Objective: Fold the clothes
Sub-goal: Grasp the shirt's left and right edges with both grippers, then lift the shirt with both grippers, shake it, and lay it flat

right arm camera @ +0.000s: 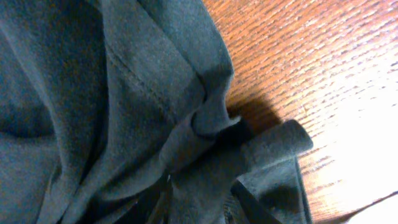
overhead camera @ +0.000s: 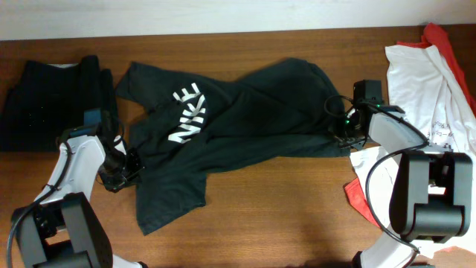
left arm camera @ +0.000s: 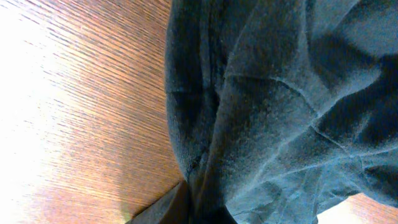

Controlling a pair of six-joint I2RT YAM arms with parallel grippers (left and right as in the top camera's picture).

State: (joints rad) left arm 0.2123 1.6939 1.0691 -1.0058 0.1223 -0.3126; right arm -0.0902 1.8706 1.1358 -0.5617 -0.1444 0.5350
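A dark green-black T-shirt [overhead camera: 230, 123] with white NIKE lettering lies spread and rumpled across the middle of the wooden table. My left gripper [overhead camera: 123, 167] is shut on its left edge; the left wrist view shows the bunched cloth [left arm camera: 267, 124] running down into the jaws [left arm camera: 196, 208]. My right gripper [overhead camera: 343, 134] is part open at the shirt's right edge; the right wrist view shows folds of the cloth [right arm camera: 124, 99] between the fingers [right arm camera: 199, 205].
A folded black garment [overhead camera: 52, 97] lies at the far left. A pile of white [overhead camera: 428, 89] and red [overhead camera: 446, 41] clothes lies at the right edge, with more red cloth [overhead camera: 361, 201] near the right arm. Bare wood [overhead camera: 275, 216] runs along the front.
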